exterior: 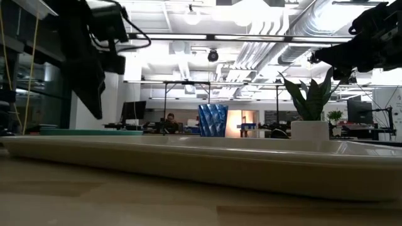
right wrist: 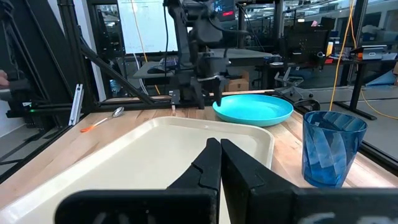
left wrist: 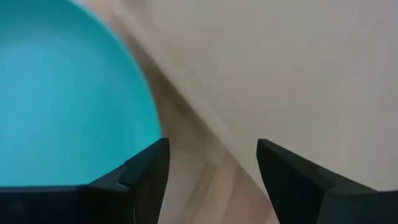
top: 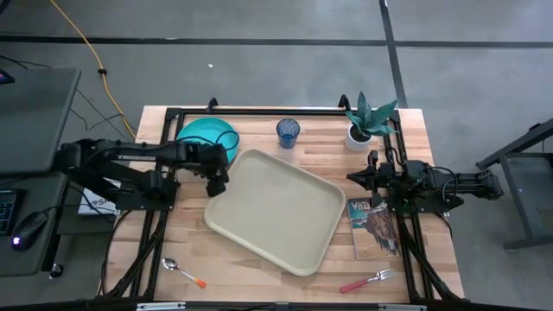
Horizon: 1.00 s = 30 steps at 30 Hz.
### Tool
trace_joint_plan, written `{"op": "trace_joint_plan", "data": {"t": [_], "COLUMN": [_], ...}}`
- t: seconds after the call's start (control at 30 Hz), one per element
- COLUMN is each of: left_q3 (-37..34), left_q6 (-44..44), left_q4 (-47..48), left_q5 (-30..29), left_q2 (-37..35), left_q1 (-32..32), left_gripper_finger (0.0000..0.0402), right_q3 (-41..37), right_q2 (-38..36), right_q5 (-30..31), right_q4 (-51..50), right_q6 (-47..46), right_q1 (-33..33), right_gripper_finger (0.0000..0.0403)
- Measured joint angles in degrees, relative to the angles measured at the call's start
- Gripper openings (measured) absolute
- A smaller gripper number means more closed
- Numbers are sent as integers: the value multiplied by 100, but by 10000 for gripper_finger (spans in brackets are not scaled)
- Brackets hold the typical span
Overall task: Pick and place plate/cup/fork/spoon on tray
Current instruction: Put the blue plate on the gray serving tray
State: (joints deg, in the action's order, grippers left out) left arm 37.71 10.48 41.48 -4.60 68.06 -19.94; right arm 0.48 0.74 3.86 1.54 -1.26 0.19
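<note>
The teal plate [top: 206, 134] lies flat on the table at the far left, next to the beige tray's [top: 276, 207] far left corner. My left gripper [top: 217, 183] is open above the strip of wood between the plate [left wrist: 62, 93] and the tray [left wrist: 298, 68], touching neither. The blue cup [top: 288, 132] stands upright beyond the tray's far edge. The orange-handled spoon [top: 183, 272] lies near the front left, and the red-handled fork [top: 367, 281] near the front right. My right gripper [top: 350, 178] is shut and empty, level, by the tray's right edge.
A white pot with a green plant [top: 367, 121] stands at the far right. A magazine [top: 371, 226] lies to the right of the tray. Black frame rails [top: 259, 111] run along the table's far edge and sides.
</note>
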Motion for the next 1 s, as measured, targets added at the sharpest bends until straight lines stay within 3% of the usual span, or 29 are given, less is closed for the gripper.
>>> {"op": "trace_joint_plan", "data": {"t": [0.23,0.43,0.63,0.83,1.0], "left_q3": [1,-8,-12,87,437], "left_q6": [228,-44,-98,-116,-213], "left_q4": [33,58,41,80,546], "left_q5": [-1123,-477,-526,-1060,-733], "left_q2": [475,742,861,768,543], "left_q1": [-516,-753,-755,-755,-737], "left_gripper_finger": [225,225,225,225,225], "right_q3": [0,0,0,-1,1], "right_q2": [0,0,0,0,0], "right_q5": [0,1,1,2,0], "right_q4": [0,0,0,0,0], "right_q6": [-2,0,0,0,0], "right_q1": [1,0,0,1,0], "right_gripper_finger": [0,0,0,0,0]}}
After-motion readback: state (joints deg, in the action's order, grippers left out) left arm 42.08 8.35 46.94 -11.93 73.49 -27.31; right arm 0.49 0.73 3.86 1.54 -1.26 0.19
